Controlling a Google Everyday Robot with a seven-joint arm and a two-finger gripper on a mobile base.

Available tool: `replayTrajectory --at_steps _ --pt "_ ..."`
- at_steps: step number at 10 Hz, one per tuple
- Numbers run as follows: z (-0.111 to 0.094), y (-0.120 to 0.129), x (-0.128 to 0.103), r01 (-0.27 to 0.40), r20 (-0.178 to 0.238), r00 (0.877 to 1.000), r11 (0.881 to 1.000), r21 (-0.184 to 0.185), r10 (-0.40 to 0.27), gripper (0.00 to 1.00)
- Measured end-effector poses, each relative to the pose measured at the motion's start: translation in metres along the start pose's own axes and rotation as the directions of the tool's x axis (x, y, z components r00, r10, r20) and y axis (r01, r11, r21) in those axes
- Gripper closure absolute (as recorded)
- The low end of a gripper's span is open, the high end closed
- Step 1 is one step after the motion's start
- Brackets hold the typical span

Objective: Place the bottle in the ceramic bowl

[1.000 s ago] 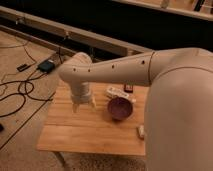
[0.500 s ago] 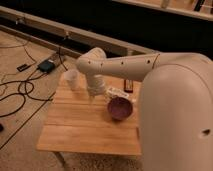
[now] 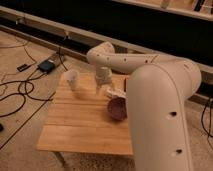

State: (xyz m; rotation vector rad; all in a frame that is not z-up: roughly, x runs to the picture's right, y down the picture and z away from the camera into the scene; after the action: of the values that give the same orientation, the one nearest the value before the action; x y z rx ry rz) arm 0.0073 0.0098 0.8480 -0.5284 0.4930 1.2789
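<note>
The big white arm [image 3: 157,105] runs out of the frame at the lower right and covers the right side of the wooden table [image 3: 80,122]. It also hides the right part of the ceramic bowl [image 3: 117,108] at centre. The gripper [image 3: 104,86], upper centre above the table's far side, is a pale blur. Just right of it, the bottle [image 3: 116,93] is too smeared to show its outline.

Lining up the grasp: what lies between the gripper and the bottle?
Camera view: only a bare strip of table. The gripper hangs just left of the bottle, which lies by the ceramic bowl's far rim.
</note>
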Motion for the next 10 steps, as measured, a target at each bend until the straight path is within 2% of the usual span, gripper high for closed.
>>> replayTrajectory --at_steps 1,3,6,8,10 --pt "0.005 -0.004 -0.006 0.017 -0.001 1.000 1.000 -0.002 -0.017 0.35" --pt "0.015 -0.007 -0.011 0.033 -0.019 0.999 0.999 -0.030 -0.033 0.35" --pt "0.033 -0.006 -0.014 0.022 -0.054 0.998 0.998 -0.054 -0.025 0.35" --pt "0.048 -0.011 -0.017 0.018 -0.078 0.997 0.999 -0.044 -0.021 0.35" --pt "0.059 -0.017 -0.024 0.040 -0.085 0.996 0.999 -0.008 -0.041 0.35"
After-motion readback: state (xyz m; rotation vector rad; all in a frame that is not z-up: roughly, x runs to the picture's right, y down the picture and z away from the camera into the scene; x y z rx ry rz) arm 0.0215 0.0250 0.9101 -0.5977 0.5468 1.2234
